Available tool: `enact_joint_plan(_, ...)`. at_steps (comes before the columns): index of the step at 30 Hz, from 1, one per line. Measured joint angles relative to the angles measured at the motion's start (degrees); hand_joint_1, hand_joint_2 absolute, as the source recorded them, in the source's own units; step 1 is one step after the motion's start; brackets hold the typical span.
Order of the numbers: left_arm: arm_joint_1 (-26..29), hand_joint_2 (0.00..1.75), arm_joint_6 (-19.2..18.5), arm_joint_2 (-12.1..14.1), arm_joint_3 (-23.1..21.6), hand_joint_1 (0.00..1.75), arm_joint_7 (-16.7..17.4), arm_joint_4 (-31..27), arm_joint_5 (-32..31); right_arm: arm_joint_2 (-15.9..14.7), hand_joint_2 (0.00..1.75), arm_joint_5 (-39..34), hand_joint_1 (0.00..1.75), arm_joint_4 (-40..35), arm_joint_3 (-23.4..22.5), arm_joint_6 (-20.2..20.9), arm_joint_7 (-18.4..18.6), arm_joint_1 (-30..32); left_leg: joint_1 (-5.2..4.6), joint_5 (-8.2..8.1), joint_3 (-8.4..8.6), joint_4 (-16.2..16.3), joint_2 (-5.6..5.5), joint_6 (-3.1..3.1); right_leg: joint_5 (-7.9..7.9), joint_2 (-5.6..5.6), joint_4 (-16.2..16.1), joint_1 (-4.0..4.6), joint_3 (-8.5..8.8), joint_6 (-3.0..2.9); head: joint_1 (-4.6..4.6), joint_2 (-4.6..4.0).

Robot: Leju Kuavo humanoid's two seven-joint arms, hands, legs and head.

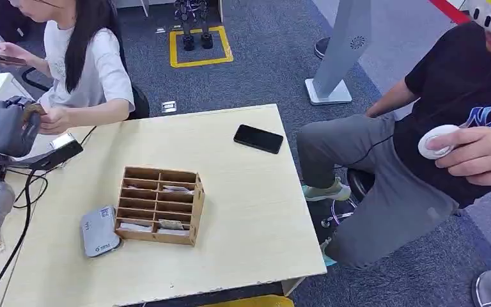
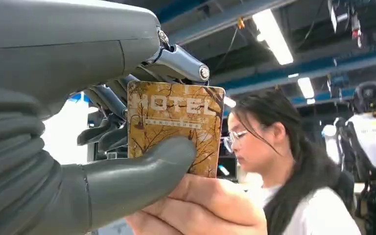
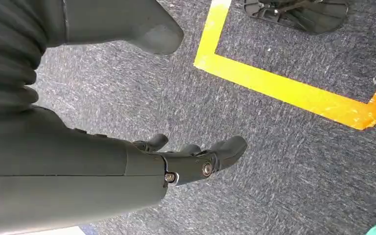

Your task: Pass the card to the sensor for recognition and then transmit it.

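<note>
The pale wooden table (image 1: 243, 211) carries a light wooden organiser box with small slots (image 1: 158, 204), some of which hold cards or slips. Just beside that box on its left lies a flat grey rounded device (image 1: 100, 230), which may be the card sensor, though I cannot tell for sure. A black phone (image 1: 258, 138) lies well apart near the table's far edge, and a small black unit with a cable (image 1: 61, 152) sits at the left edge.

The left hand (image 1: 3, 128) is raised at the table's left side, toward a seated person in a white shirt (image 1: 93, 64). Its grey thumb (image 2: 142, 171) and darker fingers (image 2: 103, 132) pinch a brown and gold card printed HOTEL (image 2: 174, 125), held upright. The person's hand (image 2: 200, 208) touches the card's lower edge, so both have hold of it.

The right hand (image 3: 191, 159) hangs over the grey carpet (image 3: 284, 161), its fingers loosely curled and holding nothing.

Judging from this, the task appears late: the card is at the handover point and likely only the release remains. Whether the sensor reading is done cannot be confirmed.
</note>
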Motion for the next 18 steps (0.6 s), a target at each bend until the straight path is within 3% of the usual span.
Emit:
enact_joint_plan(9, -0.68, 1.75, -0.13, -0.44, -0.44, 1.69, 0.0, 2.66, -0.07, 0.13, 1.75, 0.11, 0.0, 0.0, 0.0, 0.0, -0.11, 0.02, 0.0, 0.0, -0.07, 0.0, 0.08, 0.0, 0.0, 0.08, 0.0, 0.0, -0.09, 0.0, 0.02, 0.0)
enact_joint_plan(10, -0.72, 1.75, -0.24, -0.48, -0.48, 1.4, 0.0, 2.86, -0.06, 0.13, 1.75, 0.13, 0.0, 0.0, 0.0, -0.02, -0.11, 0.01, 0.0, 0.0, -0.07, 0.0, 0.09, 0.0, 0.0, 0.08, 0.0, 0.0, -0.1, 0.0, 0.02, 0.0)
enact_joint_plan(11, -0.76, 1.75, -0.26, -0.5, -0.5, 0.0, 0.0, 2.99, -0.07, 0.13, 1.75, 0.13, 0.0, 0.0, 0.0, -0.02, -0.17, 0.0, 0.0, 0.0, -0.08, 0.0, 0.09, 0.0, 0.0, 0.08, 0.0, 0.0, -0.1, 0.0, 0.0, 0.0)
enact_joint_plan(18, -0.7, 1.75, 3.19, -0.3, -0.52, 0.0, 0.31, 3.52, 0.46, 0.13, 1.75, -0.09, 0.0, 0.0, 0.0, -0.33, -0.26, 0.01, 0.0, -0.02, -0.14, -0.02, 0.07, 0.02, 0.0, 0.05, 0.01, 0.0, -0.08, 0.0, 0.0, 0.0)
